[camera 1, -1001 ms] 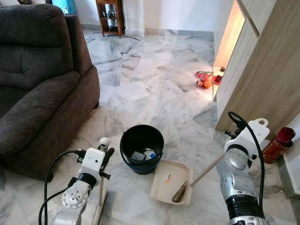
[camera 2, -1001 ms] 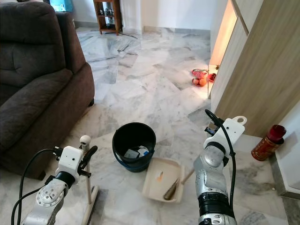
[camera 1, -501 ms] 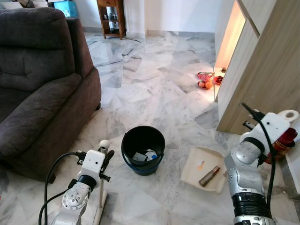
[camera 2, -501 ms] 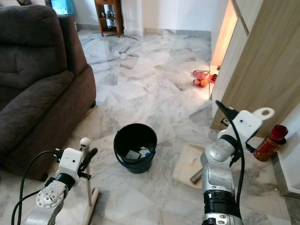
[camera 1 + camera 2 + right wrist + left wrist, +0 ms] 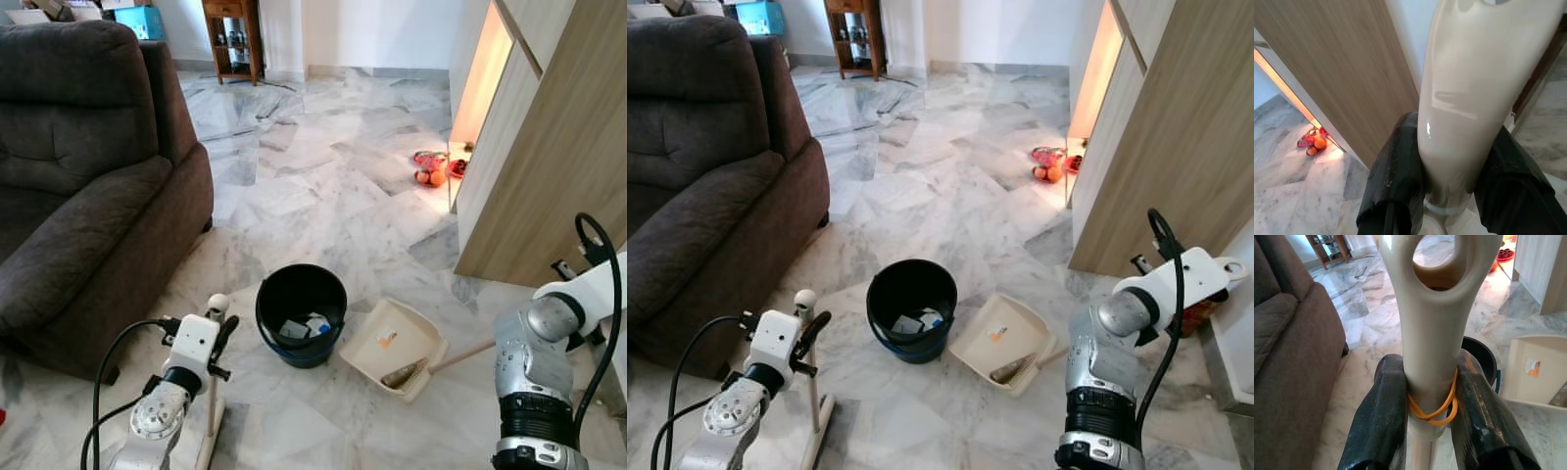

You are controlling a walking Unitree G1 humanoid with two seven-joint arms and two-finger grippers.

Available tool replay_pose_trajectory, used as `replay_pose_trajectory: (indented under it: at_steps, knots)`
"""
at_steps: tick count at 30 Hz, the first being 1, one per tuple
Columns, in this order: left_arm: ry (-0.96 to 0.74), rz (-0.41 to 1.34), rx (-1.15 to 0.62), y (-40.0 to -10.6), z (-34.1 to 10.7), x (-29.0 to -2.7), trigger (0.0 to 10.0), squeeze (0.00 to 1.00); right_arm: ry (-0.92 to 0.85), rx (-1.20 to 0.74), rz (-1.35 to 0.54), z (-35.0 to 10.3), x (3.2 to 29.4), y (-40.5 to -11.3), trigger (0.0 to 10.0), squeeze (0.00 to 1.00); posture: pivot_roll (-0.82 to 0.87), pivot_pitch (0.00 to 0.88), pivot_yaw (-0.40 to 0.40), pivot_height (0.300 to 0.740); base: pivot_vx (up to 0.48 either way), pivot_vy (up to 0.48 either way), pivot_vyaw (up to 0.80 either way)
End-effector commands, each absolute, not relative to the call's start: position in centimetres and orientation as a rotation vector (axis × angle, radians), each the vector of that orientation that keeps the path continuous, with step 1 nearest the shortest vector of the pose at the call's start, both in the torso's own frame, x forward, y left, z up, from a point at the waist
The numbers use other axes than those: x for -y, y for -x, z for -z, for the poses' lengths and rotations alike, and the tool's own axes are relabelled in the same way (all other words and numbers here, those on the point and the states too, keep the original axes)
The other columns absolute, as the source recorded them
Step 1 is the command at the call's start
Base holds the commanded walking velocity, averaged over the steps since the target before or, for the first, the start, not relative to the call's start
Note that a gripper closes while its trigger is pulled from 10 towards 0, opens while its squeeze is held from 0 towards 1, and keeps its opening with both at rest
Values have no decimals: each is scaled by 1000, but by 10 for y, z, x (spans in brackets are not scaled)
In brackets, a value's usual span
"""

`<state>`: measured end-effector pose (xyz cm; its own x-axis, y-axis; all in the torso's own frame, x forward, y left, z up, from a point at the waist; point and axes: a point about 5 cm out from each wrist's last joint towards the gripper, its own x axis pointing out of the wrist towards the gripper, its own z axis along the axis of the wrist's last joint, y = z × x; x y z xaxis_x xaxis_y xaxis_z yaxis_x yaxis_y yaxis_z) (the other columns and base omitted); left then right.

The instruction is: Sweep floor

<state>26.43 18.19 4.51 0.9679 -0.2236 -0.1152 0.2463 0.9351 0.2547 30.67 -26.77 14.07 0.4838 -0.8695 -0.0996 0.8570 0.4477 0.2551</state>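
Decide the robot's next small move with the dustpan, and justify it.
Probably lift and tip the cream plastic dustpan, held by the right gripper, over the black round bucket beside it: an orange scrap and a brown piece lie in the pan.

We see a floor of glossy white and grey marble tiles point(image 5: 323, 186). A dark brown upholstered sofa point(image 5: 78, 176) stands at its left edge. Opposite the sofa, a light wood cabinet point(image 5: 549, 147) has warm light glowing from its base. Beyond the sofa, against a white wall point(image 5: 382, 29), stands a small dark wooden shelf point(image 5: 232, 34).
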Motion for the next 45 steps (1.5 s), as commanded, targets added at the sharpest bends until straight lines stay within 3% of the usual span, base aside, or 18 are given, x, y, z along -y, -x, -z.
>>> replay_pose_trajectory:
  at_steps: [1,10,21,35,41,45]
  knots:
    - [-311,252,-85,-264,-45,-185,10000,0,-302,128,1102,-158,277,-305,10000,0,158,0,59,740,0,0,0]
    - [-314,264,-87,-262,-45,-184,10000,0,-293,154,1144,-163,293,-297,10000,0,155,0,64,740,0,0,0]
    - [-317,284,-99,-260,-42,-182,10000,0,-585,131,1183,-155,312,-292,10000,0,150,0,68,740,0,0,0]
    - [-320,306,-103,-258,-41,-179,10000,0,-560,184,1220,-164,336,-284,10000,0,153,0,71,740,0,0,0]
    - [-323,310,-103,-259,-41,-179,10000,0,-391,117,1072,-157,321,-296,10000,0,150,0,71,740,0,0,0]
    - [-325,309,-103,-259,-41,-179,10000,0,-410,93,1067,-150,317,-296,10000,0,155,0,68,740,0,0,0]
